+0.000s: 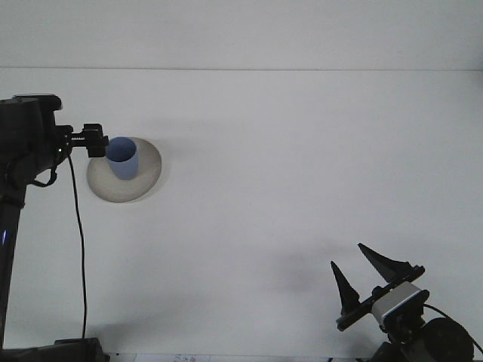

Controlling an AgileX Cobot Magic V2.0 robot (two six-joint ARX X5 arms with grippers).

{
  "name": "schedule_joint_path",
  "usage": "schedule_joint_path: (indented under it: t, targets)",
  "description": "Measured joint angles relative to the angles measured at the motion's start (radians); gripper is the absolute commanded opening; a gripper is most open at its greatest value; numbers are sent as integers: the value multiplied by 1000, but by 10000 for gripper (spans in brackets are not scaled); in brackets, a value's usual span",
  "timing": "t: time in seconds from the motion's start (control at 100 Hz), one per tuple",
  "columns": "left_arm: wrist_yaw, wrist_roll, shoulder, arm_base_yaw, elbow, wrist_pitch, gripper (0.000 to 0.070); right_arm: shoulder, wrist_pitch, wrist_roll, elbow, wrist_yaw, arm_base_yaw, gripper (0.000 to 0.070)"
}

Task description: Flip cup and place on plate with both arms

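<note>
a single front view looks from high behind the robot, forward and down over the table (287,188). it stands far enough back to take in the far edge, with the left arm (26,143) at the left edge and the right arm (392,302) at the near right corner.

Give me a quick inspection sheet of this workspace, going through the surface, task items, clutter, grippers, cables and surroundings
Surface: white table, plain, no marks seen.
Job's things: blue cup upright, mouth up, standing on the grey plate at far left.
Clutter: nothing seen.
Grippers: left gripper just left of the cup's rim, whether it touches cannot be told, fingers too small to read; right gripper open and empty, low at near right, far from the cup.
Cables: black cable hanging from the left arm down to the front edge; a short one by the right arm's base.
Surroundings: pale wall behind the table.
</note>
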State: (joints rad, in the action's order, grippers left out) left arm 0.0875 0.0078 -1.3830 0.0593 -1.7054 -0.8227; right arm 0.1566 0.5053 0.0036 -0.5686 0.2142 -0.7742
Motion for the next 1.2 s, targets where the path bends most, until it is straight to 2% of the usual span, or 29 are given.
schedule_joint_path:
  t: [0.13, 0.3, 0.45, 0.6, 0.74, 0.77, 0.8, 0.87, 0.9, 0.91, 1.2]
  targets:
    - [17, -14, 174, -38, 119, 58, 505, 0, 0, 0, 0, 0, 0, 443]
    - [18, -54, 425, -118, 438, 222, 505, 0, -1, 6, 0, 20, 0, 448]
    - [36, -140, 666, -224, 790, 386, 505, 0, -1, 33, 0, 103, 0, 532]
    - [42, -235, 827, -303, 1055, 470, 505, 0, -1, 46, 0, 122, 0, 537]
    - [42, -272, 893, -351, 1152, 458, 485, 0, -1, 47, 0, 122, 0, 531]
    - [42, -275, 902, -357, 1154, 452, 428, 0, -1, 47, 0, 122, 0, 503]
    - [42, -277, 909, -360, 1154, 457, 324, 0, -1, 47, 0, 122, 0, 431]
    - [42, -278, 920, -364, 1150, 466, 0, 0, -1, 50, 0, 122, 0, 129]
    - [42, -280, 922, -365, 1149, 467, 15, 0, -1, 51, 0, 122, 0, 10]
    - [42, -281, 922, -365, 1148, 467, 19, 0, -1, 51, 0, 122, 0, 0]
    - [42, -285, 922, -367, 1147, 467, 15, 0, 7, 52, 0, 119, -2, 1]
